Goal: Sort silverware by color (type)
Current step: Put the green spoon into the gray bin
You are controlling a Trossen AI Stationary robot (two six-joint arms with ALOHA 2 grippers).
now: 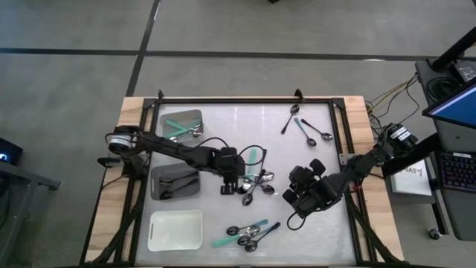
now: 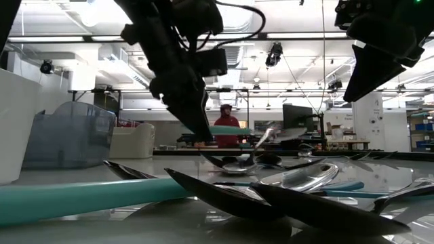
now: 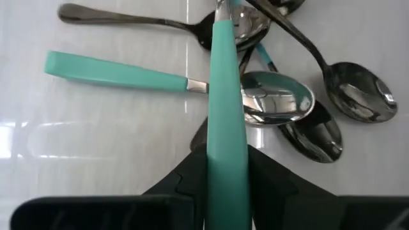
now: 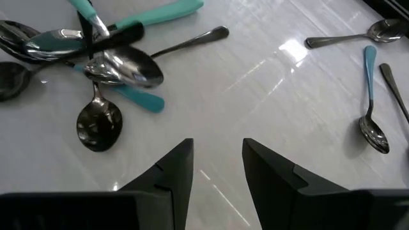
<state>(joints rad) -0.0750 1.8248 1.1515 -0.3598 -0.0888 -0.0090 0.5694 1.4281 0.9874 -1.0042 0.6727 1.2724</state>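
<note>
My left gripper (image 1: 230, 184) (image 3: 225, 191) is over the middle of the table and is shut on a teal-handled spoon (image 3: 225, 108). Under it lies a heap of spoons (image 1: 256, 184), teal-handled (image 3: 115, 71) and dark metal (image 3: 354, 96), crossing one another on the table. My right gripper (image 1: 297, 199) (image 4: 217, 160) hangs open over bare table to the right of that heap. More spoons lie near the near edge (image 1: 249, 234) and the far right corner (image 1: 305, 128). A grey tray (image 1: 195, 115) holds teal spoons, and a second grey tray (image 1: 156, 195) holds dark ones. My left gripper pinches the teal handle (image 3: 226, 160) of the spoon between its two fingers (image 3: 271, 188), coming from above and slanting down. The handle runs out forward past the fingertips toward its metal neck (image 3: 221, 9). In the low view the spoon (image 2: 227, 129) sticks out about level, lifted clear of the table.
A white tray (image 1: 152, 242) sits at the near left. The table has a raised dark frame (image 1: 338, 134) round it. Bare tabletop lies between the middle heap and the far right spoons. Beyond the table, a person in red (image 2: 226, 125) stands far off in the room.
</note>
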